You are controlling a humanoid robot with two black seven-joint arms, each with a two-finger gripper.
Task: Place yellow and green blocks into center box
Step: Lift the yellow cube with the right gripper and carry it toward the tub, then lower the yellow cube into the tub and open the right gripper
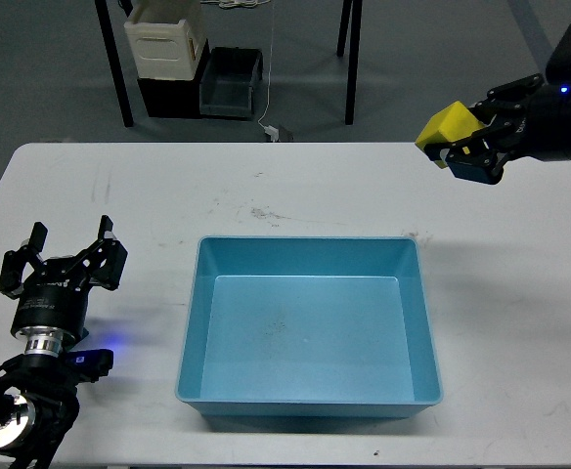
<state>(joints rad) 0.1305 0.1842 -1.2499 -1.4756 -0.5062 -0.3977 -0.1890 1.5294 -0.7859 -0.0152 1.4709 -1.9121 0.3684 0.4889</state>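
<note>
Right hand (459, 147) with yellow block (446, 125) above scuffed white table (119, 195)

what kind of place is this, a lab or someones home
Most likely a robotics lab or workshop, not a home. A scuffed white table holds a light blue tray, the floor is grey carpet, and a cream-white crate and dark grey bin sit under a black-legged table behind.

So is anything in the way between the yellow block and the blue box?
Nothing visible is. The right gripper holds the yellow block up in the air, past the far right corner of the light blue tray. Only bare white table lies between them, and the tray looks empty.
</note>
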